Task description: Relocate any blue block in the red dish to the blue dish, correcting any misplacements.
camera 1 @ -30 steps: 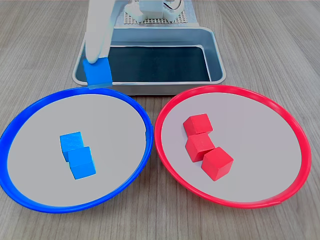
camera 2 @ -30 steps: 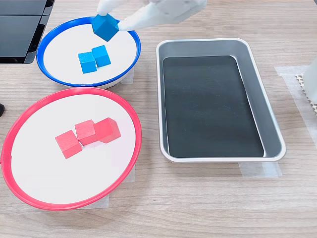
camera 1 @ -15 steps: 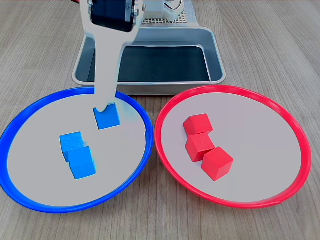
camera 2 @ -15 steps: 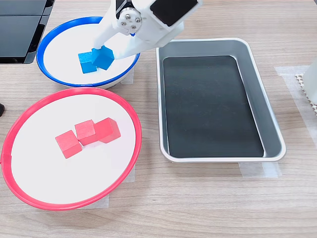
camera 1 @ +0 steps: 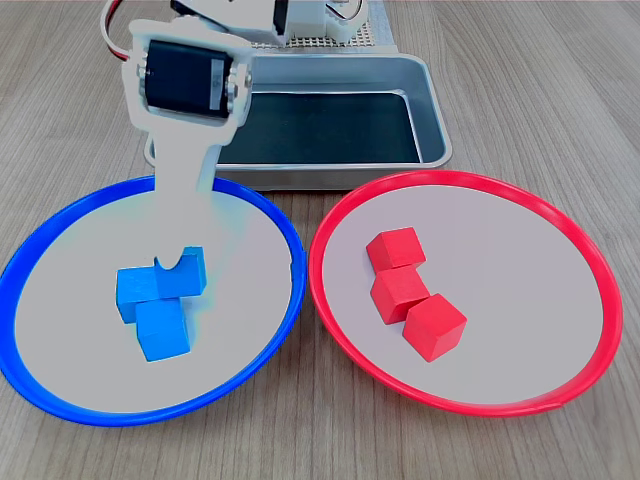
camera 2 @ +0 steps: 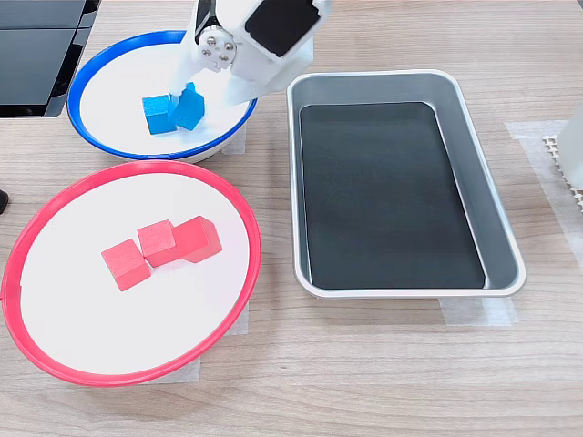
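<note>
My gripper (camera 1: 178, 262) clasps the blue block (camera 1: 186, 275) (a cube, so no long axis), tilted on edge inside the blue dish (camera 1: 262, 215) at the first exterior view's left, touching two blue cubes (camera 1: 150, 305).

The gripper (camera 2: 189, 91) reaches down inside the blue dish (camera 2: 91, 137), closed around a blue block (camera 2: 190, 108) pressed against another blue cube (camera 2: 158, 114). Just below the blue dish sits the red dish (camera 2: 27, 237) with three red cubes (camera 2: 159, 248); a metal tray (camera 2: 474, 164) lies beside them on the counter (camera 2: 364, 382).
</note>
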Available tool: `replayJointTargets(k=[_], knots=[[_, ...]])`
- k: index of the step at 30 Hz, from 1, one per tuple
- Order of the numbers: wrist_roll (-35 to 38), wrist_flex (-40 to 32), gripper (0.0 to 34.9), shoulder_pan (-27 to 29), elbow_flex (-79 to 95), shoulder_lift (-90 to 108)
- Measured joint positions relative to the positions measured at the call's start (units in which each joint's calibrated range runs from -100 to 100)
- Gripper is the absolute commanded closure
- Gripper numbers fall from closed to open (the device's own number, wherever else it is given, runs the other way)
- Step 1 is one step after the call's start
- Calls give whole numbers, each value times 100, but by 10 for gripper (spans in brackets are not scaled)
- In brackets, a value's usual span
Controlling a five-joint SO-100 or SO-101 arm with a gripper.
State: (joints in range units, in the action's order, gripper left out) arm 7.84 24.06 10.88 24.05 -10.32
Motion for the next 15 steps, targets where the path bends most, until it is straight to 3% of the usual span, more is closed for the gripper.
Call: replayJointTargets(k=[3,6,9,11,13,15], knots=[[0,0,283,0,-73,-94],[0,0,197,0,-100,-119],[0,41,187,9,-100,-119],[0,122,161,0,-136,-119],[0,171,165,0,-154,-119],[0,179,194,0,-163,-119]])
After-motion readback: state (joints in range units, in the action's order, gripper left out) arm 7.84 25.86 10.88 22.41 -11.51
